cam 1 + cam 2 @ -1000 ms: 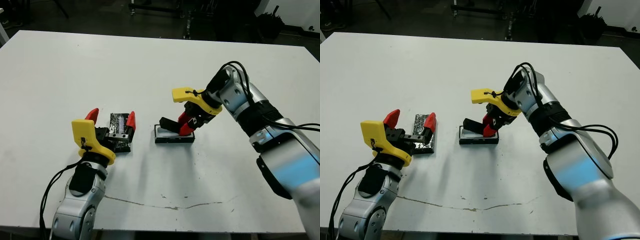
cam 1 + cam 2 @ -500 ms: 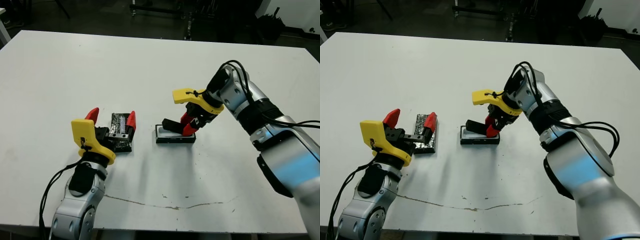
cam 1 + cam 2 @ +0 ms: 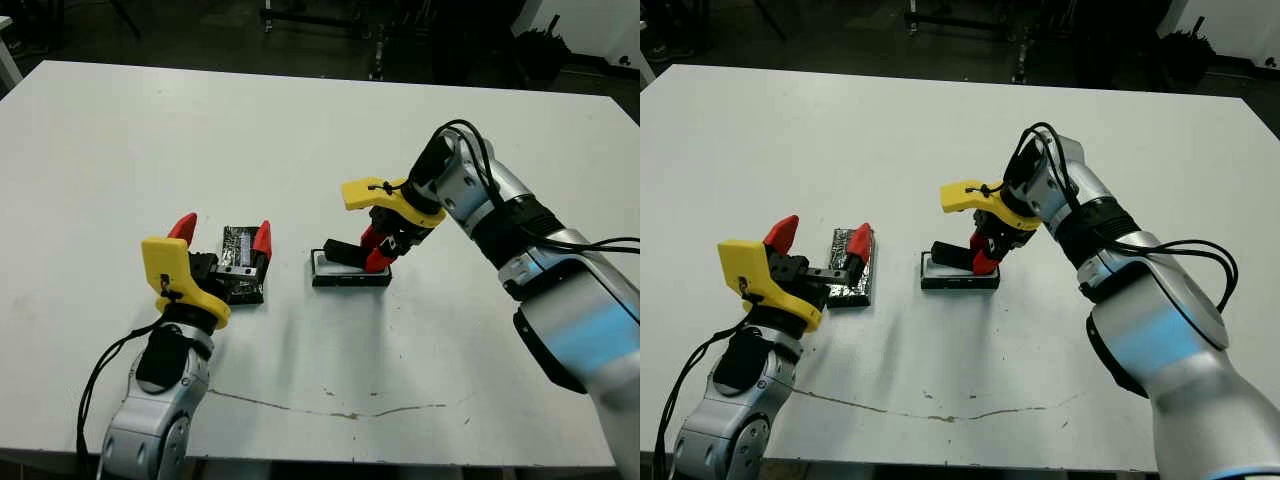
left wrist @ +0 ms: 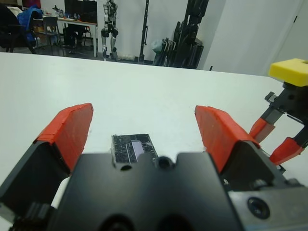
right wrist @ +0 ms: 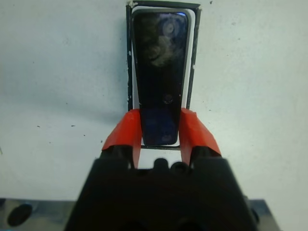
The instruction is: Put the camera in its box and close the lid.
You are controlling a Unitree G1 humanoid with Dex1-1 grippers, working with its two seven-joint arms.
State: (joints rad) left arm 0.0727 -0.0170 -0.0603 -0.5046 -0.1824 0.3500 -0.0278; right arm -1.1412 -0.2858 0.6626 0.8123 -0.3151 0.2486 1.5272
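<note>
On the white table (image 3: 300, 130), right jaws pinch the camera (image 5: 159, 77); left jaws spread.

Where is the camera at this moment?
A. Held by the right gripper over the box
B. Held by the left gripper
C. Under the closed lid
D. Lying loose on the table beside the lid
A: the right gripper has its jaws shut on one end of the camera, which lies along the white-lined box; the lid sits apart, by the open left gripper.
</note>
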